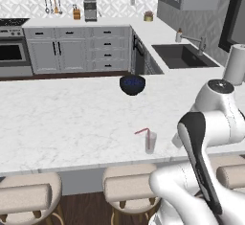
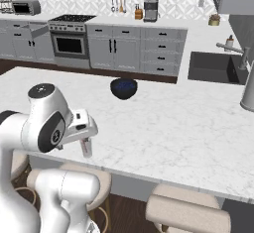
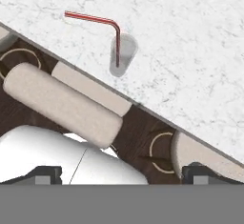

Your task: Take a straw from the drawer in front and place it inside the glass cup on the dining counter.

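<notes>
The arm point(image 1: 210, 123) is glossy white with rounded, bulbous segments. A dark band runs along one link. A round dark-grey cap closes one joint point(image 2: 41, 90).

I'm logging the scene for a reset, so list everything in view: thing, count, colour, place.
straw: one, red, bent, standing in the glass cup
glass cup: one, clear, near the dining counter's front edge
dining counter: one, white marble
bowl: one, dark blue, farther back on the dining counter
stools: three, tan cushions, below the counter edge
sink: one, dark, side counter
oven: one, back wall
gripper: one, dark tips, open, holding nothing, above the stools
</notes>
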